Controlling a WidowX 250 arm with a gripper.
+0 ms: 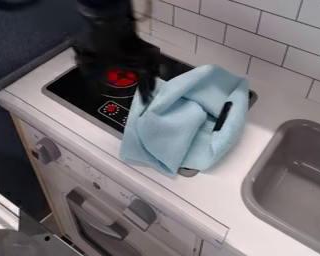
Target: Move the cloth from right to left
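Item, one light blue cloth, crumpled, lying in loose folds across the right part of the black toy hob and onto the pale countertop between the hob and the grey sink basin. A narrow black strip stood out on the cloth's right side; whether it was a tag or a gap could not be told. A small grey piece poked out beneath the front hem, its kind unclear.

Item, one black two-finger gripper, placed over the left part of the hob, at the cloth's upper left edge. Its fingers stood wide, the red burner mark showing between them; nothing appeared to be held. The right-hand one in the view reached the cloth's border, though contact could not be confirmed.

Fittings: white wall tiles behind; grey knobs and an oven handle on the front below.

Status, by judgement: partly achieved at most. The cloth sat left of the sink, yet its bulk occupied the hob's right end and the adjoining counter. Outstanding, if the hob's left side was the goal: a secure grip on a fold, a further shift leftward, and a release.
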